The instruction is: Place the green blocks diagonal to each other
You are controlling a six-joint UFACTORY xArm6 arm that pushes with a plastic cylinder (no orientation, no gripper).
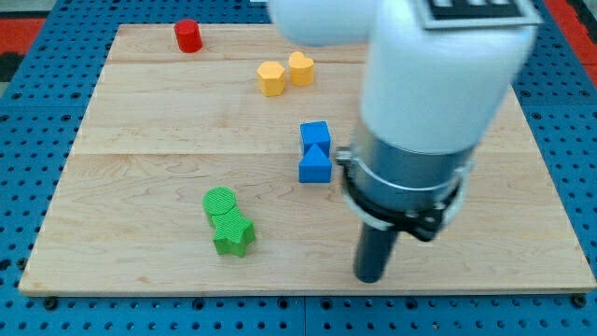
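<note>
Two green blocks lie on the wooden desk [140, 177] in its near left-centre area: a green cylinder [220, 203] and, directly on its near side and slightly to the right, a green star-shaped block [233, 236]. The two touch each other, the star offset a little to the right of the cylinder. My tip [370, 279] rests at the near edge of the desk, well to the right of both green blocks and apart from them, at roughly the same depth as the star or slightly nearer. The arm carries no end effector with jaws; it ends in a straight dark rod, so no spread or pinched state applies, and the rod touches no block. Two blue blocks occupy the desk centre: a blue cube-like block [315, 135] and, touching it on its near side, a blue triangular block [314, 166]. Both lie far and left of my tip, just beside the dark collar of the arm in the view. Two yellow blocks sit in the far centre, touching side by side: a yellow hexagonal block [271, 78] on the left and a yellow heart-shaped block [300, 68] on the right. A red cylinder [188, 35] stands alone at the far left, well apart from every other block. The white arm housing hides the far right part of the desk.
</note>
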